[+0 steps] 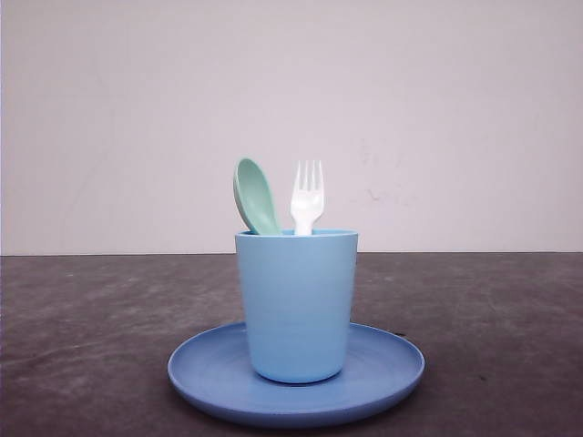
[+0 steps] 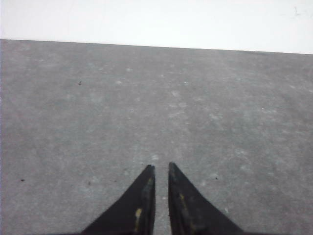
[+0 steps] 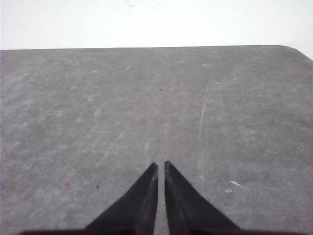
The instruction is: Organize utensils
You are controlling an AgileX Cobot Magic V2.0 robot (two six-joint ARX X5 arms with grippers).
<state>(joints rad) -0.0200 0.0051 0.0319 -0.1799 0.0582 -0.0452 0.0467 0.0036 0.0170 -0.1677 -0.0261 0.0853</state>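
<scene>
Standing in the light blue cup (image 1: 297,305) on the blue plate (image 1: 383,373) are the mint-green spoon (image 1: 256,196) and white fork (image 1: 307,198), heads sticking up side by side. Left gripper (image 2: 161,169) and right gripper (image 3: 161,165) are hovering over bare table (image 3: 73,112), fingertips nearly together, gripping nothing. No legible writing is showing.

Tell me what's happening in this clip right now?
Nothing is being handled. The mint-green spoon and white fork stand in the light blue cup, which sits on the blue plate. The left gripper and right gripper are shut and empty over bare table.
</scene>
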